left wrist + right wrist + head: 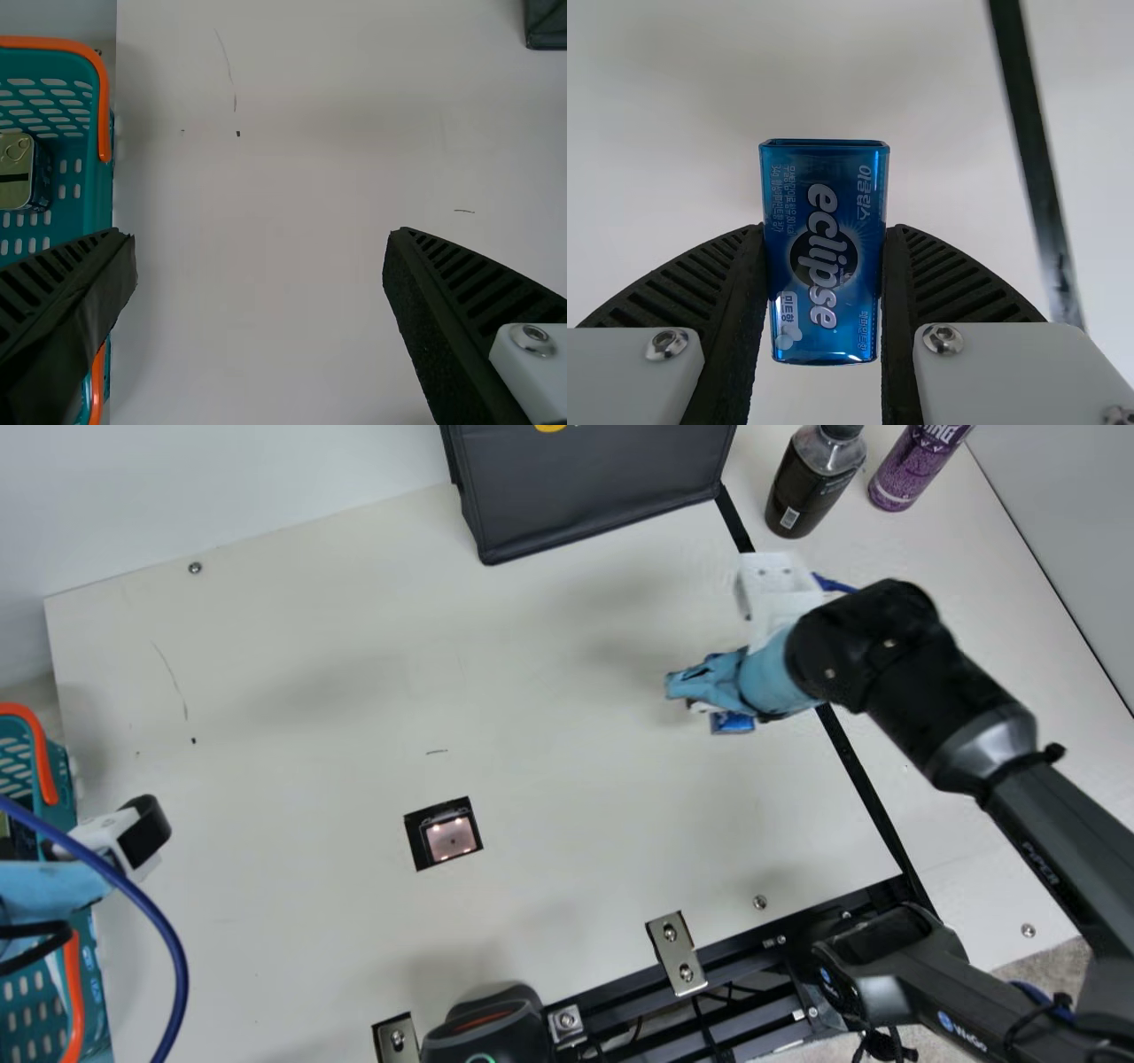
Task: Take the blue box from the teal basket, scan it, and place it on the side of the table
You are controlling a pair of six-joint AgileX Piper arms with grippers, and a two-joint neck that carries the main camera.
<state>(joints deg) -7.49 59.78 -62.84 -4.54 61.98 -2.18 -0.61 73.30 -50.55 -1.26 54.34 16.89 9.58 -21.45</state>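
Your right gripper has the blue box clenched between its two ribbed fingers, a pad along either long edge; the box looks to be off the table, so the risk now lies in how you lower and let go; its casing is glossy, and a jolt or a loosening too soon could let it slip or turn in the pads; freed too high, it would likely drop and topple. Just beyond lies the dark seam; if you set the box half across it, the base may rock, so pick one flat side. Farther out stand the dark bottle and the purple can; a wide swing of the wrist toward them might knock one over. The scanner window is lit and well apart from the box; whether the code has been read you cannot tell from here, and placing it unread would spoil the job, so check first. Over on the other side, your left gripper holds nothing, its fingers spread wide, one close to the teal basket in its wrist view; a careless sweep there could snag the rim and drag it, along with the tin inside.
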